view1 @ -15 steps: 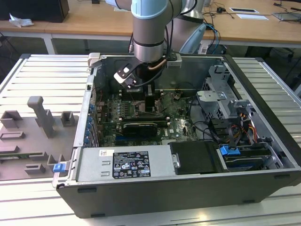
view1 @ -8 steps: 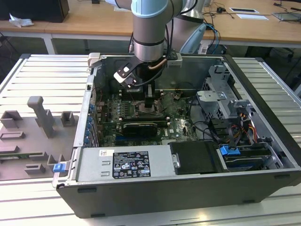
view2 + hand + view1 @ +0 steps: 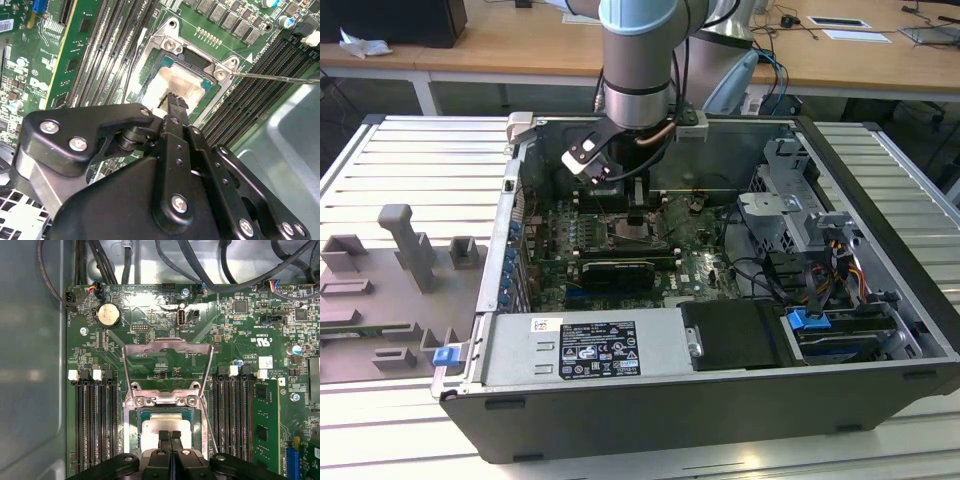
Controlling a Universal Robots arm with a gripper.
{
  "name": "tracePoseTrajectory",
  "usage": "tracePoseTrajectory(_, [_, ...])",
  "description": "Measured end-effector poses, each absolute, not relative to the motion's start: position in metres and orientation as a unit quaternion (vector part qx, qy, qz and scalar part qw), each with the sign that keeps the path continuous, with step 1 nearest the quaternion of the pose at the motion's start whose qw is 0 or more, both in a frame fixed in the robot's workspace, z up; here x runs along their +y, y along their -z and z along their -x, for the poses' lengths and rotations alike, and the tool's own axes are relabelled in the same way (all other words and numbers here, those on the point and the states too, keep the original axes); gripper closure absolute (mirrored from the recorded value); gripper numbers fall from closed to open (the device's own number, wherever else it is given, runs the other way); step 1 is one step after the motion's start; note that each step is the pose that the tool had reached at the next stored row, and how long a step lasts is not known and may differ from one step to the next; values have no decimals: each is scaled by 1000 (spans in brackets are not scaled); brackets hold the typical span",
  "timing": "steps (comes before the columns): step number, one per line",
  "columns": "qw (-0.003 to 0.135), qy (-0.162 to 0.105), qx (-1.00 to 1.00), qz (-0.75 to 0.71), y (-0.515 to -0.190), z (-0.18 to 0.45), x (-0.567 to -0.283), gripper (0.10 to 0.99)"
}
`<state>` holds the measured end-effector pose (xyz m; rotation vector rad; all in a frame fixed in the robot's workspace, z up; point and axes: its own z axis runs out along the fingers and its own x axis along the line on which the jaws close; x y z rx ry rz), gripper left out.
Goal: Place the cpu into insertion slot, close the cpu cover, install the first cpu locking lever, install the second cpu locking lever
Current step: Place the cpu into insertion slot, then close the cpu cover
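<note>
Now the gripper, pinched narrow and empty, is hovering over the cpu lying in the insertion slot, at 12 o'clock from the exterior view's black card; the cpu cover is standing open for it.

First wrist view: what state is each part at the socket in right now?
cpu: lying in the slot.
slot: filled, uncovered.
cover: flipped up, open.
lever: unlatched, swung clear.
end effector: shut, tips at the cpu's top.
</note>
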<state>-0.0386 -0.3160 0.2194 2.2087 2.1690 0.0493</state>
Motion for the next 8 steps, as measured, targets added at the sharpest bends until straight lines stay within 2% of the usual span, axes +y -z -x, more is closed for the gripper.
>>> tracePoseTrajectory(8, [23, -16, 700, -713, -225, 39, -316, 980])
